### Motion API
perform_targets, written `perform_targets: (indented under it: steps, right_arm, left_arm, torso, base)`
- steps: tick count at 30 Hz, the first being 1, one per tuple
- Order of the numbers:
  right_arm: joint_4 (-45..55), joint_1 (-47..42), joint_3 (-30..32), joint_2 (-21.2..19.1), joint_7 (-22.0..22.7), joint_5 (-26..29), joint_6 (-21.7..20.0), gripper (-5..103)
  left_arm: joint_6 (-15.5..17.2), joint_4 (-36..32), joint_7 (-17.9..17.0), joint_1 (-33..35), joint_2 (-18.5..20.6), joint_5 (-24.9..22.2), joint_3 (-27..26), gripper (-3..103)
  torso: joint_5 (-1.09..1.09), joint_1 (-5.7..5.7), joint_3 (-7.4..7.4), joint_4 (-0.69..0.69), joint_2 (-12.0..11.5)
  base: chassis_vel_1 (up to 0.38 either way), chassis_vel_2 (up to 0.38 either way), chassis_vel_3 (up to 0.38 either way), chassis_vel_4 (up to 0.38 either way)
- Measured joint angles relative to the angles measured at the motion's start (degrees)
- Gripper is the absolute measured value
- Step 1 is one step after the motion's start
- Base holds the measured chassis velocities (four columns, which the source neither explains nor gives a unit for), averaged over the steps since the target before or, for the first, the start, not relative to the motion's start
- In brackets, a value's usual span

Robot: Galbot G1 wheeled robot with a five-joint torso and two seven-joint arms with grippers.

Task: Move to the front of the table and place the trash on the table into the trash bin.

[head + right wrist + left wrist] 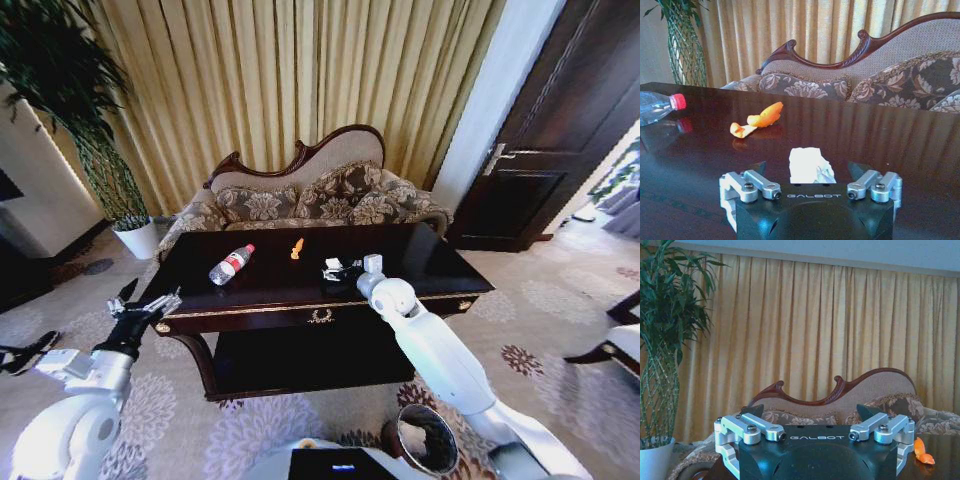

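Three bits of trash sit on the table (440,262), and we use that table as our landmark. The clear bottle (231,265) with a red cap lies on its side toward the table's left end. The orange piece (296,248) is near the middle of the top, toward the sofa (320,195) side. The crumpled white scrap (809,165) lies about midway between the table's front and back edges, a little right of centre.

We read the right gripper (812,172) as the working one: it reaches over the table's front edge with its fingers spread apart, one on each side of the scrap, not touching it as far as we can tell. That wide stance, low over the tabletop, looks meant to straddle the paper before any squeeze.

Left gripper (145,308) hangs just off the table's left front corner, fingers open, holding nothing; we judge it parked clear so the right arm has room.

Trash bin (424,440) stands on the carpet in front of the table, right of centre, beside the right arm's base — probably a short swing from the scrap. Something crumpled and whitish shows in it from this angle. We judge the first pick as not yet made.
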Motion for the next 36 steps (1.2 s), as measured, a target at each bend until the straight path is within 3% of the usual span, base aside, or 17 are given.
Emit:
perform_targets:
  steps: [4, 8, 10, 13, 14, 16, 22, 25, 33, 36]
  right_arm:
    - [-0.1, -0.7, 0.5, -0.2, 0.0, -1.1, 0.8, 72]
    - [-0.2, -1.0, 0.6, -0.3, 0.0, -1.7, 0.8, 66]
    - [-0.2, -1.4, 0.8, -0.3, 0.0, -2.1, 0.9, 50]
    - [-0.2, -1.7, 0.9, -0.4, 0.0, -2.8, 1.3, 44]
    - [-0.2, -1.8, 1.0, -0.5, 0.0, -3.0, 1.5, 34]
    - [-0.2, -1.9, 1.0, -0.5, 0.0, -3.0, 1.6, 34]
    - [0.6, -2.4, 1.6, -0.7, 0.0, -3.0, 2.0, 7]
    - [1.5, -2.9, 2.5, -0.6, 0.0, -2.3, 3.2, 1]
    - [5.0, -3.3, 7.6, -0.6, 0.0, 0.5, 6.4, 0]
    - [7.6, -5.9, 12.9, -0.8, 0.0, 1.0, 11.7, 0]
  left_arm:
    - [0.0, 0.0, 0.0, 0.0, -0.1, 0.2, 0.7, 100]
    - [0.0, 0.0, 0.0, -0.1, -0.1, 0.2, 1.0, 100]
    - [0.0, 0.0, 0.0, -0.4, 0.1, 0.2, 1.1, 100]
    - [0.0, 0.2, 0.0, -0.5, 0.2, 0.3, 1.0, 100]
    - [-0.1, 0.3, 0.0, -0.5, 0.2, 0.2, 0.8, 100]
    - [-0.1, 0.3, 0.0, -0.5, 0.2, 0.2, 0.8, 100]
    - [-0.2, 0.3, 0.0, -0.4, 0.2, 0.2, 0.5, 100]
    - [-0.2, 0.3, 0.1, -0.3, 0.2, 0.2, 0.4, 100]
    - [-0.2, 0.3, 0.1, -0.5, 0.2, 0.2, 0.4, 100]
    - [-0.3, 0.5, -0.3, -1.1, 0.1, 0.1, 0.5, 100]
  torso:
    - [0.00, 0.00, 0.00, 0.00, 0.0]
    - [0.00, 0.00, 0.00, 0.00, 0.0]
    - [0.00, 0.00, 0.00, 0.00, 0.0]
    - [0.00, 0.00, 0.00, 0.00, 0.0]
    - [0.00, 0.00, 0.00, 0.00, 0.0]
    - [0.00, 0.00, 0.00, 0.00, 0.0]
    - [0.00, 0.00, 0.00, 0.00, 0.0]
    - [0.00, 0.00, 0.00, 0.01, 0.0]
    - [0.00, 0.00, 0.00, 0.01, 0.0]
    - [0.00, 0.00, 0.00, 0.00, 0.0]
  base:
    - [0.000, 0.000, 0.000, 0.000]
    - [0.000, 0.000, 0.000, 0.000]
    - [0.000, 0.000, 0.000, 0.000]
    - [0.000, 0.000, 0.000, 0.000]
    - [0.000, 0.000, 0.000, 0.000]
    - [0.000, 0.000, 0.000, 0.000]
    - [0.000, 0.000, 0.000, 0.000]
    - [0.000, 0.000, 0.000, 0.000]
    - [0.000, 0.000, 0.000, 0.000]
    - [0.000, 0.000, 0.000, 0.000]
